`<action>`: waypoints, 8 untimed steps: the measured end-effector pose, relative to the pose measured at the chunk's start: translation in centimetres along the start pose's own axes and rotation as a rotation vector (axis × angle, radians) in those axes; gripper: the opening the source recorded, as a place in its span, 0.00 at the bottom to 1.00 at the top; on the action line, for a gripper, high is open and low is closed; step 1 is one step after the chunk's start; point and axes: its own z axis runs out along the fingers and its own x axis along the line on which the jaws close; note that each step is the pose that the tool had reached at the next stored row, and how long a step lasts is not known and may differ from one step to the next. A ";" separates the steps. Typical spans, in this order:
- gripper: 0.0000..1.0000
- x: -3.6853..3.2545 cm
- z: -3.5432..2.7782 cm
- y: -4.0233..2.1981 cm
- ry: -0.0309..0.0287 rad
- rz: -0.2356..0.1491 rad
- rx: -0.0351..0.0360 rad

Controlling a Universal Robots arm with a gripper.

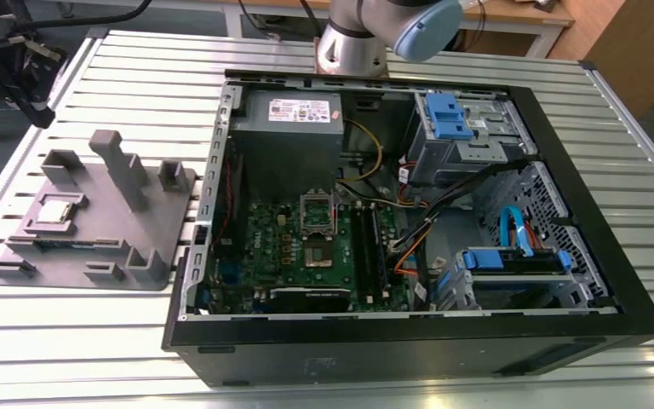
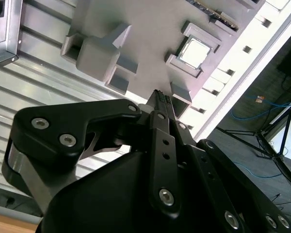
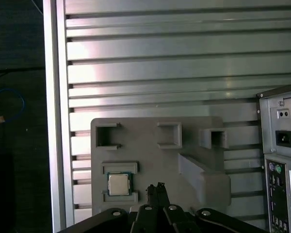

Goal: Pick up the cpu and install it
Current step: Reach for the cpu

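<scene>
Fingers of the gripper [image 3: 155, 189] are seen drawn together, with nothing held, above the grey tray [image 1: 100, 223] near the cpu [image 3: 119, 184]. The cpu is seated in a tray pocket, at the exterior view's left of the open computer case [image 1: 418, 341].

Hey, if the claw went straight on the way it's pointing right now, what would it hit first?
The claw would most likely meet the bare floor of the grey tray, beside the cpu rather than on it, though depth is unclear.
</scene>
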 end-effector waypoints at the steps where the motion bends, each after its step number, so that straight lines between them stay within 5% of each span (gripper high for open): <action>1: 0.11 0.12 0.11 -0.02 -0.0001 0.000 0.0000; 8: 0.11 0.81 0.80 -0.16 -0.0001 0.000 -0.0001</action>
